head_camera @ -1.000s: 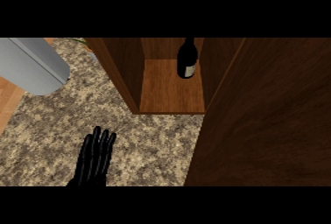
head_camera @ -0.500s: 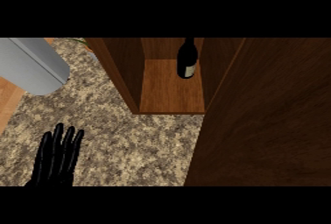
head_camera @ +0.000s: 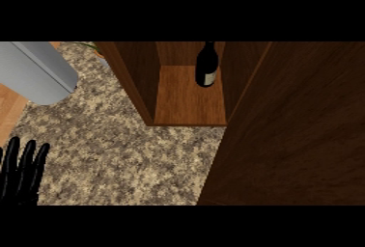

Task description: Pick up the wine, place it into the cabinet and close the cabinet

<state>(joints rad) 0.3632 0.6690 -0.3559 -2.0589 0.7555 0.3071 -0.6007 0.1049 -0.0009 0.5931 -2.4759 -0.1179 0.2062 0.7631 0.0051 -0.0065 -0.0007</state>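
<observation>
Black left hand [head_camera: 20, 171] sits at lower-left edge of head view, fingers straight, spread slightly, pointing up-frame, holding nothing, over the speckled granite counter [head_camera: 121, 154]. One hand visible only; right hand not in frame. Outward from there: one grey metal rounded object [head_camera: 35, 70] at upper left, tilted across the corner, well apart from the hand; can't tell what it is. Strip of light wood surface [head_camera: 8, 108] at far left edge beside the counter. Small bit of green [head_camera: 91, 46] near the top edge just left of the cabinet, too small to identify. One wooden cabinet [head_camera: 143, 82], open, with one visible compartment and shelf floor [head_camera: 189, 99]. One wine bottle [head_camera: 206, 65], dark glass with pale label, stands on that shelf floor toward the back right of the compartment, near the right inner wall. Bottle is upright: long axis vertical, neck up, which reads as pointing toward the top of the frame from this steep downward view. Base on the shelf, not touched by the hand, well apart from it. One large dark wood panel, the cabinet door [head_camera: 299, 135], fills the right side of the view, swung open, its edge running from the compartment's right side down to the lower edge.
</observation>
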